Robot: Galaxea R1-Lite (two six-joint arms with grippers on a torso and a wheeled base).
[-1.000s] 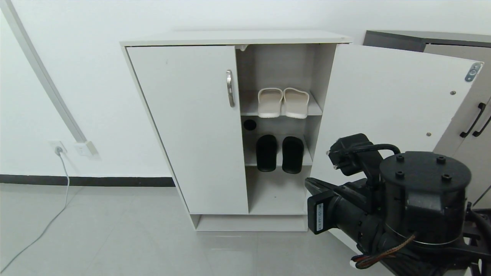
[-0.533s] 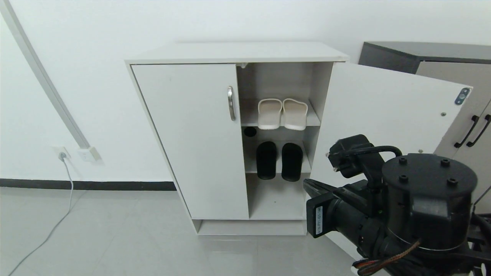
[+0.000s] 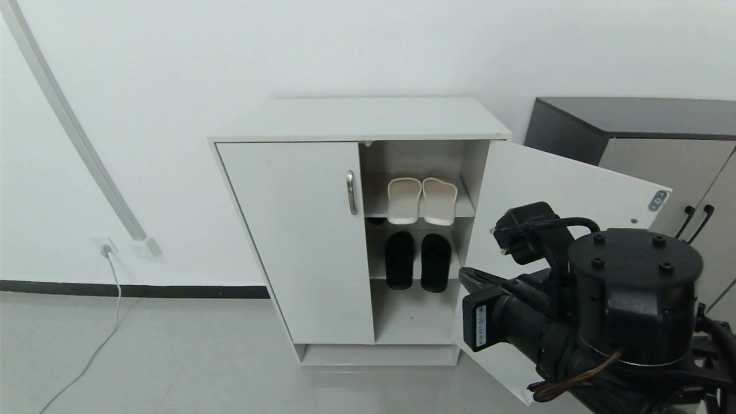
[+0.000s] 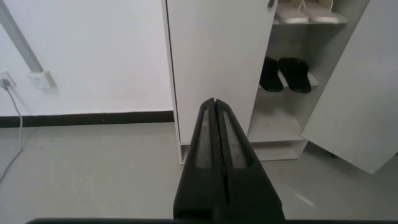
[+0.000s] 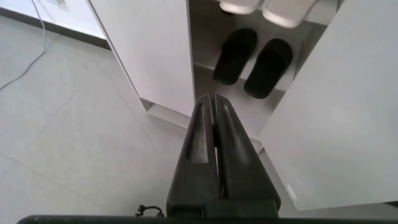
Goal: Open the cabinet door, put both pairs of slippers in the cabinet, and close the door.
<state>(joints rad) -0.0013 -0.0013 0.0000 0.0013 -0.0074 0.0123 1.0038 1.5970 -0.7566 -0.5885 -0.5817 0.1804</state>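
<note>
**Left gripper (image 4: 213, 107), right gripper (image 5: 215, 99): both pressed together, empty**

Inside cabinet (image 3: 368, 118): white slippers (image 3: 422, 201) on upper shelf, black slippers (image 3: 418, 261) on shelf below. At right, open door (image 3: 552, 184): stiff panel, probably light; push its face near the free edge.

Both slipper pairs (image 3: 422, 200) inside open cabinet (image 3: 362, 121)

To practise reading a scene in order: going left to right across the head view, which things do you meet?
White wall socket with grey cable → closed white cabinet door → pair of beige slippers → open white cabinet door → dark-topped grey cabinet.
</note>
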